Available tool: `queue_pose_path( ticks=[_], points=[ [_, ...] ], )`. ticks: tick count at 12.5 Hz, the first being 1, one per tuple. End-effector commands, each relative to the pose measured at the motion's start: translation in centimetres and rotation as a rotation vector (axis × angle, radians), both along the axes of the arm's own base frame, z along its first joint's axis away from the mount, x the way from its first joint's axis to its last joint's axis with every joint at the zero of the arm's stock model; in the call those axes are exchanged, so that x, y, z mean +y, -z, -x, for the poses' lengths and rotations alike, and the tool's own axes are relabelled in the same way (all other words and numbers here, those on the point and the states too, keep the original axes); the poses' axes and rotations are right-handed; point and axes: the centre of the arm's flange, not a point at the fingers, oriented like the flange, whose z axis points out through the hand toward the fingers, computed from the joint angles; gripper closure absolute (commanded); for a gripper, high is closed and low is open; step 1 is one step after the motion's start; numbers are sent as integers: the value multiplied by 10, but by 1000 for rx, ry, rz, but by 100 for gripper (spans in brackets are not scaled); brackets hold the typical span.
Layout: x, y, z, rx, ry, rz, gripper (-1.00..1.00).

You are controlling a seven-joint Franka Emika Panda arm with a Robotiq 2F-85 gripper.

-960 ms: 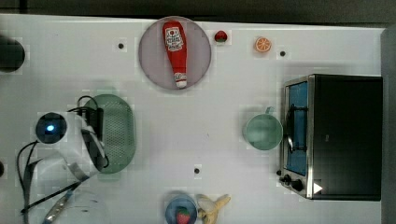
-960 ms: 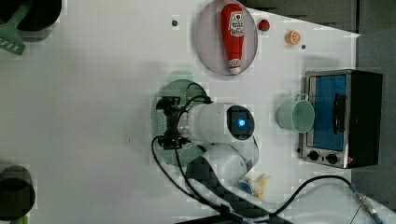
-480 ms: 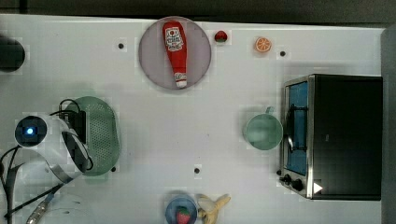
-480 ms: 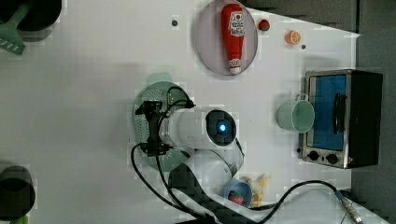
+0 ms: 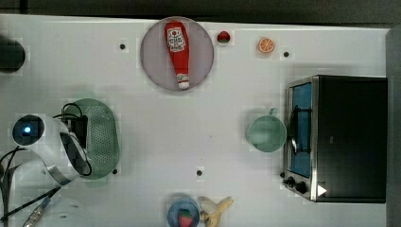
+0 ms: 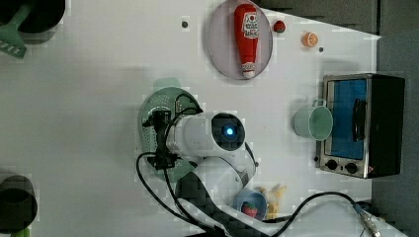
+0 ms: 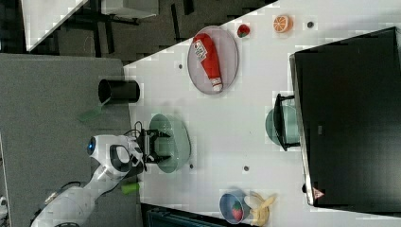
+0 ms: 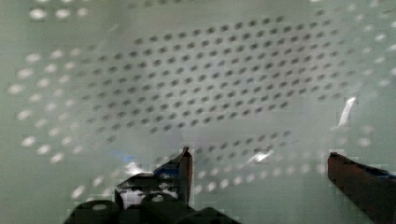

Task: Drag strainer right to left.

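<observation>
Strainer [image 5: 101, 137] under gripper [image 5: 79, 132] (table's left)

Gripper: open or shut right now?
Open. In the wrist view the gripper has its two fingertips spread wide apart inside the strainer, with perforated green wall showing between them.

White rounded arm [image 6: 207, 138], glowing blue light, black pincer [image 6: 160, 140], looping black cables

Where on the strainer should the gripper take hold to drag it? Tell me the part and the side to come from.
Judging from the pose: the strainer lies mouth up, a shallow perforated oval bowl. Come from above with the open gripper lowered inside it, and push against the inner wall on the top view's left. The smooth rim gives a raised edge to catch.
</observation>
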Motion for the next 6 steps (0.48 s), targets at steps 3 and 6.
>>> queue_pose_path(
  ticks=[3, 6],
  points=[
    [-45, -170, -33, -38, -168, -1, -100],
    [-118, -278, -44, -64, -302, -25, -100]
  ],
)
